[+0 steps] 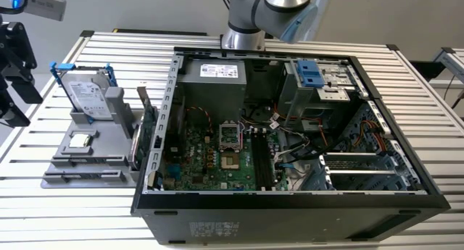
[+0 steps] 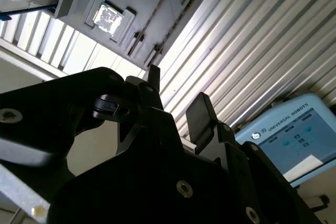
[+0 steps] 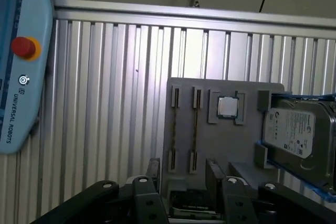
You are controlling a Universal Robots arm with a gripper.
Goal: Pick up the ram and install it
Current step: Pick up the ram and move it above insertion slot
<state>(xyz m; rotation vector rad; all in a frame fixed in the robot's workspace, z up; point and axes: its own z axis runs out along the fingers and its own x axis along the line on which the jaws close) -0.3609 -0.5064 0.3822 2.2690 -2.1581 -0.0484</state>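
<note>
The ram (image 3: 195, 129) stood on edge in the grey holder (image 3: 231, 148), in the slot nearer the processor (image 3: 228, 107). In both wrist views it showed as little more than a thin brownish line between two end clips. The holder lay on the bench (image 3: 105, 103) beside the open case (image 1: 290, 206), and the drive (image 3: 296, 132) sat at the holder's far end.

The tool (image 3: 184, 170) hung clear of the holder. Its fingers (image 3: 153, 169) were spread, with nothing between them, and it touched neither the ram nor the clips. The long black sockets (image 1: 262, 160) on the board inside the case looked empty, so the pick-up seemed not yet made.

Judged by its build, the ram would be very light and stiff along its length, but thin enough to crack or flex under a hard squeeze. Its flat faces carry small chips, and the lower edge, down in the slot, likely bears the contacts. Neither would stand scraping.

The free upper edge looked like the sensible place to hold it, with one finger on each flat face near the middle of its length. A centred hold would let it lift level out of both clips without twisting. The faces are smooth, so a firm but gentle pinch would probably be needed, since a loose one might let it tilt.
</note>
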